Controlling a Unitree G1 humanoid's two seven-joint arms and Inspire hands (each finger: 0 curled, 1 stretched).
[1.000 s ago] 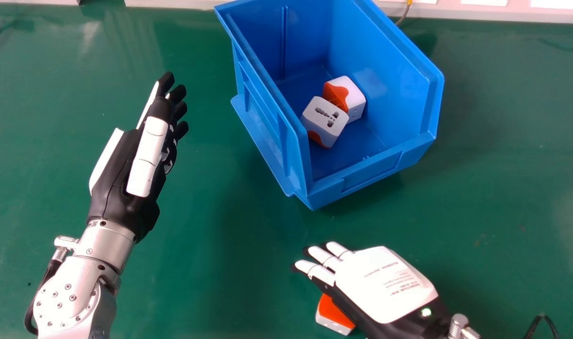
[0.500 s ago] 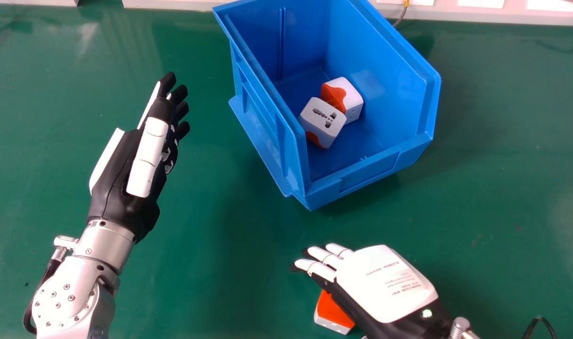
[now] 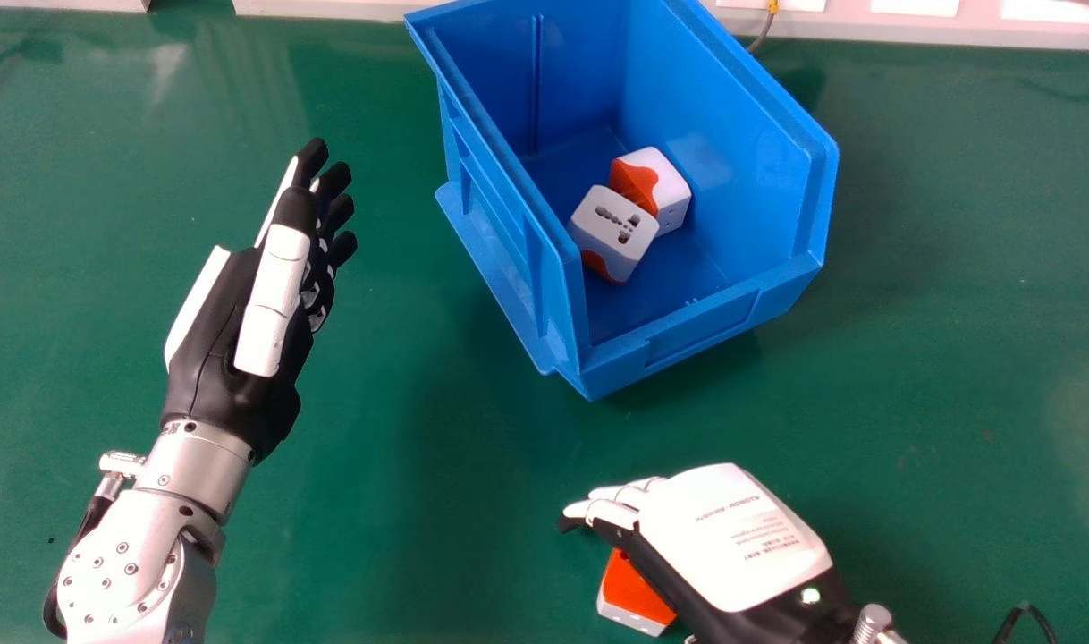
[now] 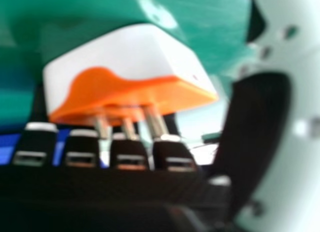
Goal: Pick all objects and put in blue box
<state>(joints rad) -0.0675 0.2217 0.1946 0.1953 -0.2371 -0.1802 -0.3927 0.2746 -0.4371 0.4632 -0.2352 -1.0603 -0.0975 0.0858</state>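
Closest to me, at the bottom edge of my head view, an orange-and-white plug adapter [image 3: 634, 595] lies on the green desk [image 3: 419, 501], partly covered by my right hand [image 3: 732, 537]. I have that hand back-up over it, the fingers [image 4: 129, 154] loosely bent rather than closed. My right hand view puts the adapter between those fingers and the thumb [image 4: 260, 132], with its metal pins [image 4: 155, 122] toward the fingers — as far as I can tell, the thumb stands apart from it, so I wouldn't call this a pinch. Off to the right a black cable [image 3: 1027, 613] loops up at the bottom edge.

My left hand [image 3: 258, 331] is over on the left side, its fingers straight and close together, the thumb laid along them.

Beyond my right hand sits the blue box [image 3: 705, 335], set at an angle on the desk. Inside, a white universal socket adapter [image 3: 612, 224] leans slot-face up against a second orange-and-white adapter [image 3: 670, 188] just behind it.

Farthest off, a pale ledge [image 3: 330, 9] runs along the desk's far edge — a thin grey cable [image 3: 761, 34] comes down there behind the box.
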